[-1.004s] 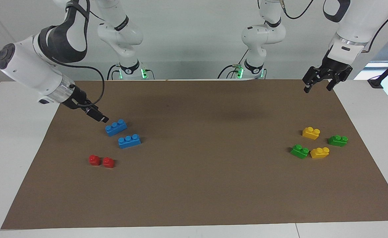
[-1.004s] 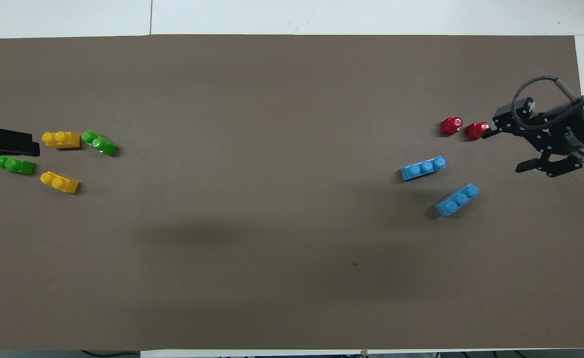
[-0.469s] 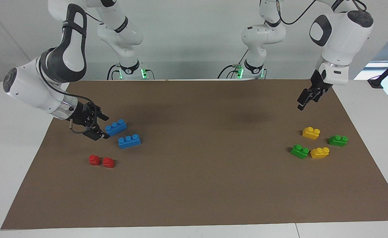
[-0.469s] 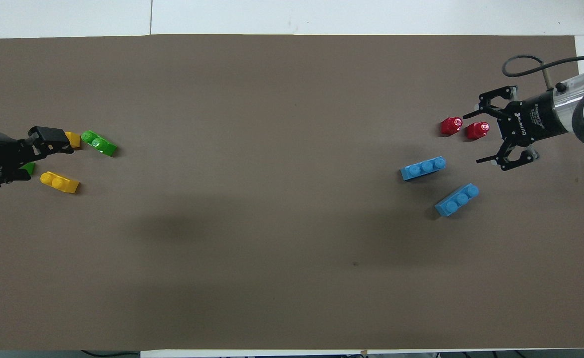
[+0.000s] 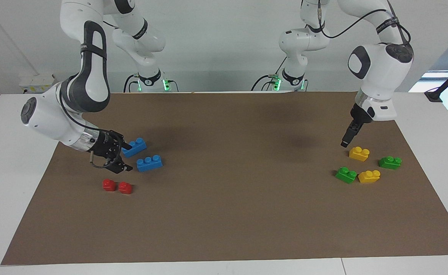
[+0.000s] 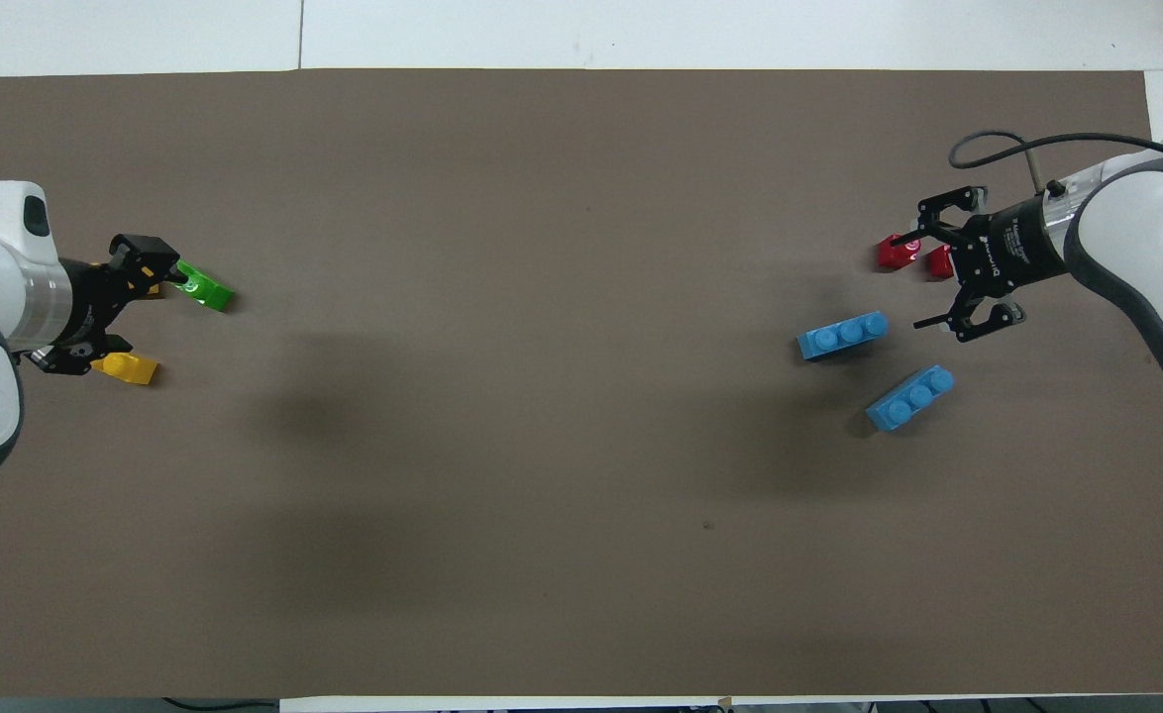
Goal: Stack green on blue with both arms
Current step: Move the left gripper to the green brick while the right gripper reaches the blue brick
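Facing view — right end effector wide beside blue brick, left end effector wide over yellow brick

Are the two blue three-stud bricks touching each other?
Apart. The overhead view shows bare brown mat between the blue brick farther from the robots and the nearer blue brick; the facing view shows the same gap.

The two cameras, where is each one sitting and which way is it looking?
Facing view: high across the table, looking at the robots; most of both arms shows, with the right gripper by the blue bricks.
Overhead view: high above the robots' end, looking steeply down and forward; only forearms and grippers show, the left gripper over the yellow bricks.
Shared: the brown mat, the bricks and both grippers, half a turn apart.
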Tool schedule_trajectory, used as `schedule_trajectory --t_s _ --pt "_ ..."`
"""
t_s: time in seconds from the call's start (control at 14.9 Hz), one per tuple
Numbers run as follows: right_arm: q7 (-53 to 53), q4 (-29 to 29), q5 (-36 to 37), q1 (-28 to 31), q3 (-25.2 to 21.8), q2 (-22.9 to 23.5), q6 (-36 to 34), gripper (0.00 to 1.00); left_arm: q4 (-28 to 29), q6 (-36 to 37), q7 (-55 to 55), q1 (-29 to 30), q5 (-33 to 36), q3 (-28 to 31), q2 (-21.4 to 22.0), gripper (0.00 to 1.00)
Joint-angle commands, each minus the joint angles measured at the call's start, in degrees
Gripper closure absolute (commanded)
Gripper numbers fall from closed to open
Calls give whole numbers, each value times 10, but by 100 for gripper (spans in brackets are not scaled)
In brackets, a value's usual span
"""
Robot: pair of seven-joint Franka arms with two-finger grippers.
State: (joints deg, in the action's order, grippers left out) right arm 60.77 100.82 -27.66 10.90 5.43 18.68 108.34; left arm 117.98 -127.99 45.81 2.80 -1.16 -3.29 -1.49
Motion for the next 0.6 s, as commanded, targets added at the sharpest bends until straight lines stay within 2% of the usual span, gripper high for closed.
schedule_trajectory --t_s 0.0,0.13,0.54 --pt "-33 34 -25 4 3 0 30 1 -2 -38 16 7 10 0 -38 0" --pt "-51 48 -25 4 3 0 33 1 -6 -69 14 7 11 1 -64 0" --pt "-79 88 -27 6 3 -1 48 1 -12 -130 12 26 11 1 -104 0"
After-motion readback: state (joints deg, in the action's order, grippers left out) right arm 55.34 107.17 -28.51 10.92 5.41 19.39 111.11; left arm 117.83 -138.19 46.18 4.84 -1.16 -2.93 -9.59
